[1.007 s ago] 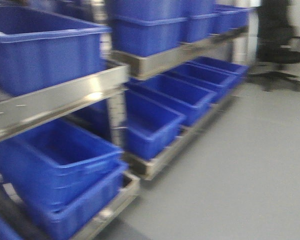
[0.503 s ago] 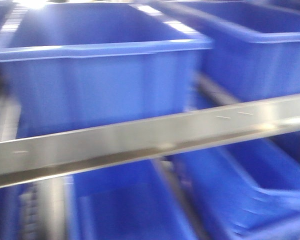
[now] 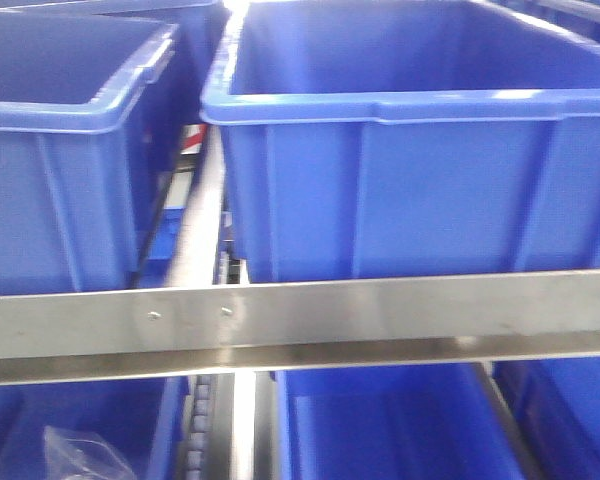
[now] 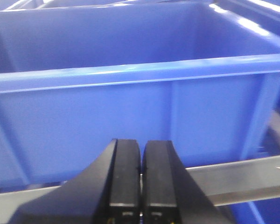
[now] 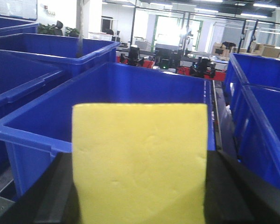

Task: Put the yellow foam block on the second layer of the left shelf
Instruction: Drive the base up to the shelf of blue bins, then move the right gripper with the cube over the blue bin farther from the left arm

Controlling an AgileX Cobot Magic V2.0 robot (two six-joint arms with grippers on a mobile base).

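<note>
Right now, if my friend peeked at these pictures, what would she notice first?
The bright yellow foam block jumps out: it fills the right wrist view, held in the right gripper. Everywhere else there are big blue bins sitting behind a shiny metal shelf rail. In the left wrist view, the left gripper has its black fingers pressed together with nothing between them.
</note>
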